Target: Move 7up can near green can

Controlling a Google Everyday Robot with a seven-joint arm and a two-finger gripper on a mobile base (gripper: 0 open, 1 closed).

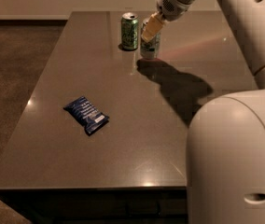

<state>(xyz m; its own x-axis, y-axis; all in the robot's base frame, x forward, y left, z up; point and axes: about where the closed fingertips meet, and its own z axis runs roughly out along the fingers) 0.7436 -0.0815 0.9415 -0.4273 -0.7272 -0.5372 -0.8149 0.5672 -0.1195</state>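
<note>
The green can point(129, 31) stands upright at the far middle of the dark table point(123, 125). The 7up can point(149, 46) is just to its right, a small gap apart, its lower part showing pale and green. My gripper point(150, 29) comes down from the upper right over the 7up can, its tan fingers point(151, 26) closed around the can's upper part and hiding it. The can's base is just above the table's surface.
A dark blue snack packet point(86, 115) lies flat at the table's left middle. My white arm point(244, 22) and body point(235, 162) fill the right side and cast a shadow point(179, 85) on the table. Brown carpet lies to the left.
</note>
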